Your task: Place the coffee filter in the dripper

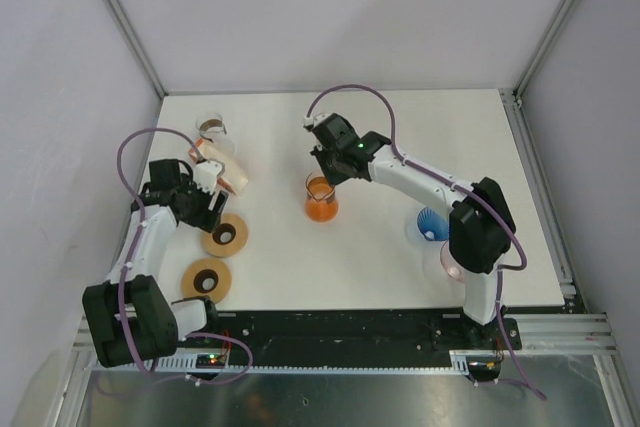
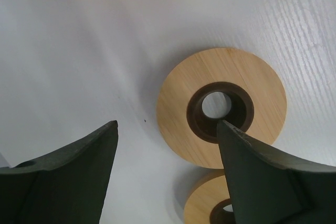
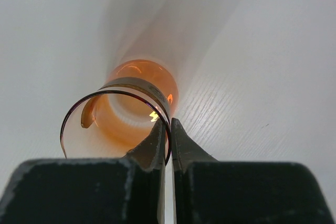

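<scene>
Field notes:
- White counter (image 1: 300, 277) fills middle of top view.
- Right claw (image 3: 169, 127): together, clamped on rim of orange dripper (image 1: 322, 205); dripper upright on counter at centre of frame.
- Left claw (image 2: 168, 125): jaws wide apart, nothing between, low over counter at left of frame.
- Wooden ring (image 1: 225, 235) with dark insert just beside left claw; second ring (image 1: 206, 279) below it, apart.
- Pale peach-and-white piece (image 1: 228, 169) upper left by left claw; cannot tell if this is coffee filter.
- Blue ribbed cone (image 1: 430, 222) right of centre, partly behind right arm.
- Small glass (image 1: 212, 127), brown inside, upper left.
</scene>
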Robot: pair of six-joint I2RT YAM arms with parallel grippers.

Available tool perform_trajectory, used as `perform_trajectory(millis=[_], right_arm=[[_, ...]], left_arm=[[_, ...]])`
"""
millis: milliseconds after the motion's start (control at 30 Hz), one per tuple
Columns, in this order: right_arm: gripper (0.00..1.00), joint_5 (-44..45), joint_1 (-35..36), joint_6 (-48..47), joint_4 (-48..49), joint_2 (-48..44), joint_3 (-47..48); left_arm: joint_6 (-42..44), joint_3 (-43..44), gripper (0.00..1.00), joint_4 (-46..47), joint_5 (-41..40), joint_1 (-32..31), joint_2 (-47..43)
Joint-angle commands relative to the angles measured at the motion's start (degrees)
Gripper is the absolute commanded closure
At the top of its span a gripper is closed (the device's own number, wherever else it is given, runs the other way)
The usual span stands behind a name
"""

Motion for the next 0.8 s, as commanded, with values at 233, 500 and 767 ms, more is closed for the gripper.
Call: perform_trajectory(millis=[233,500,767], right_arm=[[0.69,-0.1,0.7,-0.3,2.8,0.6,0.3],[0.61,-0.6,1.1,-0.7,3.0,-0.2,0.9],[0.55,0.3,1.4,-0.8,2.7,-2.7,1.0]], left_arm=[[3.4,-5.1,0.19,7.3,-2.0,-3.5,3.5],[4.5,-6.5,0.19,10.5,-6.1,-3.9,5.6],[4.6,-6.6,0.21,12.2,-4.7,-3.9,9.3]])
